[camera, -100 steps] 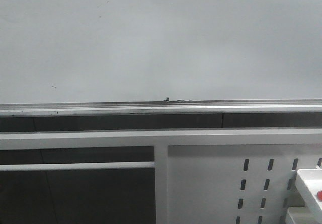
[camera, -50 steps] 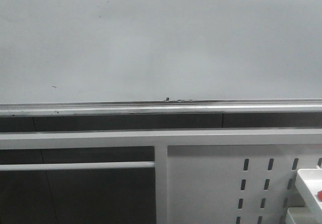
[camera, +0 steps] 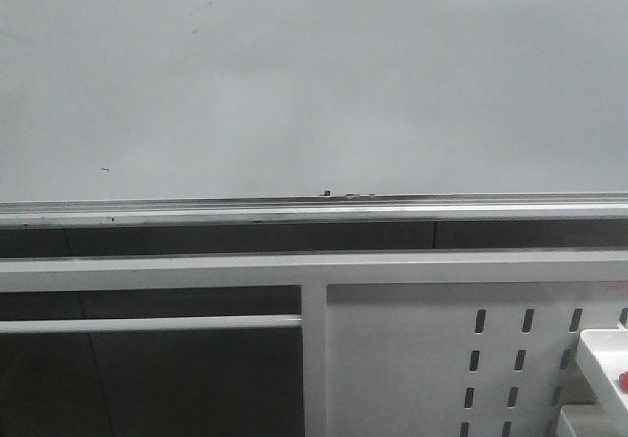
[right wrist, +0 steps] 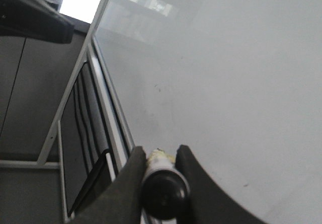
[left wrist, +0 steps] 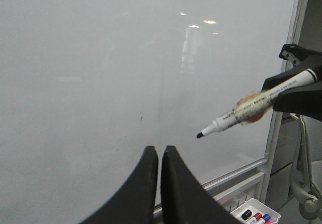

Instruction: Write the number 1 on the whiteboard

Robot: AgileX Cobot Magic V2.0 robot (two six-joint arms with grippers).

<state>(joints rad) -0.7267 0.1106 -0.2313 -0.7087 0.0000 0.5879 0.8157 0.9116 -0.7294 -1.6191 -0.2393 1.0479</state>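
Note:
The pale whiteboard (camera: 314, 83) fills the upper front view, with its silver rail (camera: 314, 209) below. No number 1 shows on it in any view. Neither gripper is in the front view. In the left wrist view my left gripper (left wrist: 160, 151) is shut and empty, facing the whiteboard (left wrist: 100, 58). Beside it my right gripper (left wrist: 284, 85) is shut on a white marker (left wrist: 251, 108), dark tip (left wrist: 199, 135) towards the board; contact cannot be told. In the right wrist view the right gripper (right wrist: 160, 153) clamps the marker's (right wrist: 162, 183) barrel in front of the whiteboard (right wrist: 241, 73).
A white metal frame bar (camera: 314, 268) and a white slotted panel (camera: 442, 358) lie under the rail. A white tray (left wrist: 251, 215) with several capped markers sits low beside the board. A few tiny dark specks (camera: 105, 170) mark the board.

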